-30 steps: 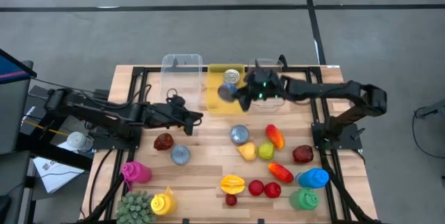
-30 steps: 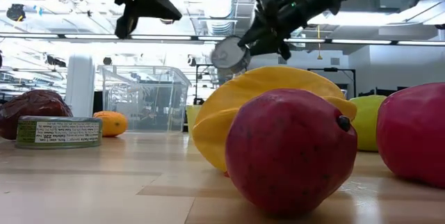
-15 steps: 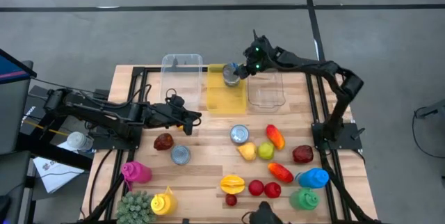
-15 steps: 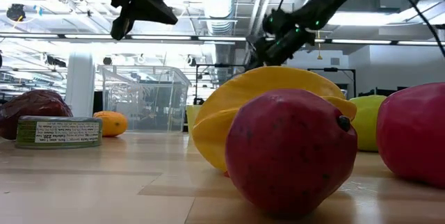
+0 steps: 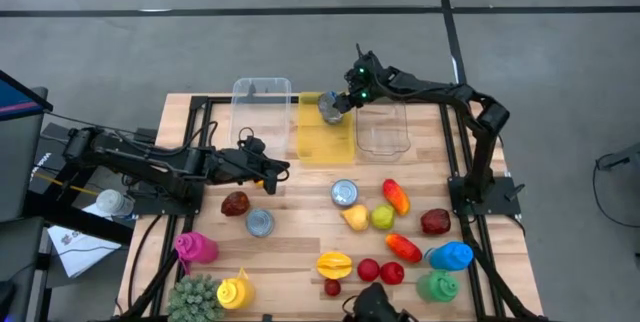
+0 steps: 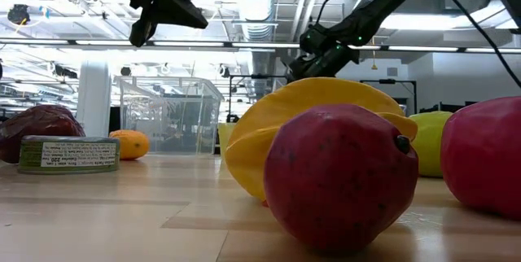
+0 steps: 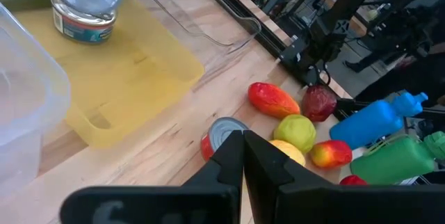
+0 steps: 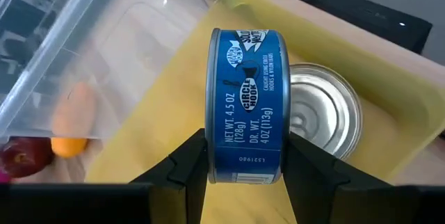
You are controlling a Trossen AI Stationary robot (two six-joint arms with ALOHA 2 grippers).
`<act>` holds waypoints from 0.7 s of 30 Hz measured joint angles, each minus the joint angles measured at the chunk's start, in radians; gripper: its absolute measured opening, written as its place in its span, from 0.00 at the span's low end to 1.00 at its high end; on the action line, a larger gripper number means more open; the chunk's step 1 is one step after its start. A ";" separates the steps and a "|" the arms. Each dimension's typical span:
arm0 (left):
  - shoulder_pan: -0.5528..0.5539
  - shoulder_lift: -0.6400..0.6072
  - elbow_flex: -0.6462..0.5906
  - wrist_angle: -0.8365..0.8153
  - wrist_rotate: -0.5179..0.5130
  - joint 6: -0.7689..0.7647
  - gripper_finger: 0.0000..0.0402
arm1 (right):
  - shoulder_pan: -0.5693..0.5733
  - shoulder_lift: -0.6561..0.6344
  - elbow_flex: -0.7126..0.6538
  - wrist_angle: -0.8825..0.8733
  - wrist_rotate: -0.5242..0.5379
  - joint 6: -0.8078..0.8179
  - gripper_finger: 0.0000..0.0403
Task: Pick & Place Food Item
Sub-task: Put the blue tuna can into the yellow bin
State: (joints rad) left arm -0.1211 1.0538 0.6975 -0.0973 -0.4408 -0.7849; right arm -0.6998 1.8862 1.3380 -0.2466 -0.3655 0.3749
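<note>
My right gripper point(image 8: 243, 156) has its jaws part-spread and pinching a blue tuna can point(image 8: 245, 106) on edge, one finger on each flat face, the printed side wall facing my wrist camera. Directly below the jaws sits the yellow bin point(image 8: 177, 113), and just past the held can, inside that bin, a second can point(image 8: 325, 116) lies flat with its silver lid up. From overhead the right gripper point(image 5: 337, 103) hangs over the far end of the yellow bin point(image 5: 325, 140), with a clear bin point(image 5: 383, 132) just to one side and another clear bin point(image 5: 262, 97) to the other; both clear bins are empty.

As I judge it, the pick is done and the carry is nearly done: the can is above its bin but not released. What is left is lowering a little and opening the jaws, then going back for more. One can already in the bin suggests the sorting has begun.

Farther from the jaws, plenty remains on the table point(image 5: 300, 252): a red-labelled can point(image 5: 344, 194), a silver-topped can point(image 5: 260, 222), a red-orange mango point(image 5: 396, 196), a green apple point(image 5: 382, 216), a star fruit point(image 5: 334, 263) and several bottles.

My left gripper point(image 5: 272, 172) waits well apart over the table with its jaws pressed together, empty.
</note>
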 joint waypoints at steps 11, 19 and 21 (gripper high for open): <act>0.000 0.000 0.000 0.000 0.000 0.001 0.00 | 0.004 0.018 0.000 -0.005 0.026 -0.009 0.36; 0.000 0.000 0.000 0.000 0.000 0.002 0.00 | 0.004 0.018 0.000 0.003 0.029 -0.011 0.36; 0.000 0.000 0.000 0.000 0.000 0.002 0.00 | 0.004 0.018 0.000 0.003 0.029 -0.011 0.37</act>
State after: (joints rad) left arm -0.1211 1.0542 0.6975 -0.0974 -0.4408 -0.7830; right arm -0.6960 1.9045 1.3380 -0.2433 -0.3363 0.3644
